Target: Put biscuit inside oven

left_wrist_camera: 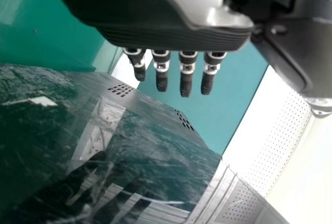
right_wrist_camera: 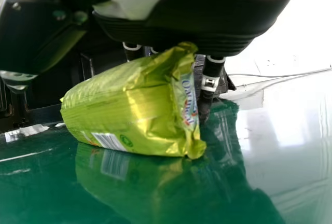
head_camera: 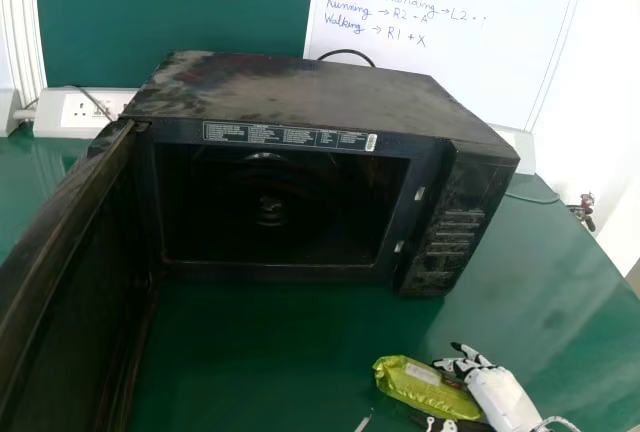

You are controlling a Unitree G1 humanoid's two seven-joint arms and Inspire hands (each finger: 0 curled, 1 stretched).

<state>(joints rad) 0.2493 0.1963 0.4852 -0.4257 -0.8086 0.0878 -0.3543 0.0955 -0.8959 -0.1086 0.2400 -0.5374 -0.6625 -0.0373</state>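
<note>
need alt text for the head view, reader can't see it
A dark microwave oven stands on a green table, its door swung open at the left. At lower right, outside it, the robot's right hand is at a shiny green biscuit packet; behind is a whiteboard with handwriting.

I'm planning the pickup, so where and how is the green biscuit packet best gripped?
Probably round the middle of the packet, coming from the robot's right, fingers closing across its long sides: its long body points one crumpled, weaker-looking end that way.
</note>
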